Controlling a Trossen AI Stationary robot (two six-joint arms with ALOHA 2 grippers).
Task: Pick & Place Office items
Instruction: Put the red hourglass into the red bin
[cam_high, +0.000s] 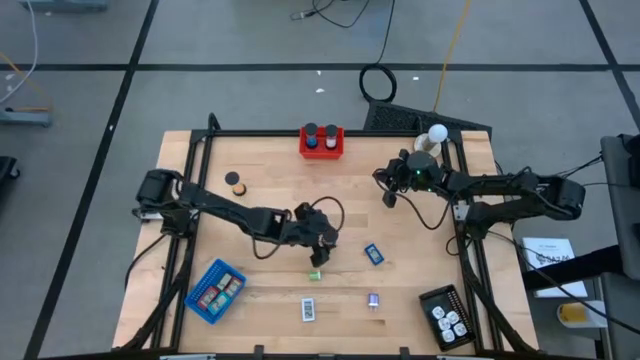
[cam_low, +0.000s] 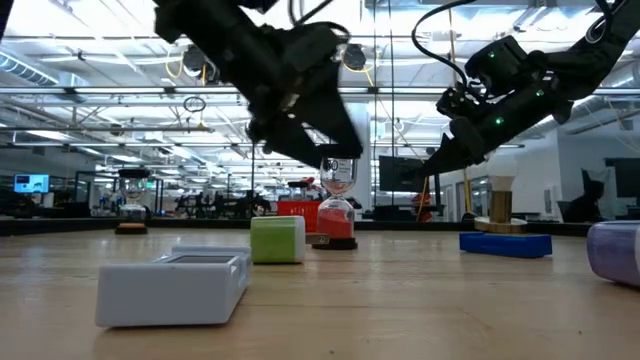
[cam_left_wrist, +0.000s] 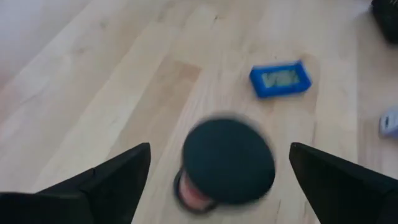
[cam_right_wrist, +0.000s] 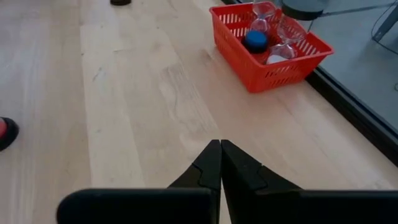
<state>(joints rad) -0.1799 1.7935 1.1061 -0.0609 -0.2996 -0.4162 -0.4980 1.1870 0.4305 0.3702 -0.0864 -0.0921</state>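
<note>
Along the near edge of the surface (cam_high: 270, 190) you have the blue tray (cam_high: 215, 291) toward the near left corner, a white-labelled rectangle (cam_high: 309, 309), a purple piece (cam_high: 373, 300) and the black tray (cam_high: 446, 315) at the near right corner. Just farther in, a green block (cam_high: 315, 274) and a blue rectangular block (cam_high: 373, 254) lie near the middle. Your left gripper (cam_high: 322, 247) hangs over the middle, its jaws spread wide and released, directly above a small hourglass (cam_left_wrist: 227, 162) with a black cap standing on the wood. Your right gripper (cam_high: 390, 197) waits toward the far right, jaws clenched on nothing. At the far edge sits the red tray (cam_high: 321, 143), with a black cylinder (cam_high: 235, 183) toward the far left.
</note>
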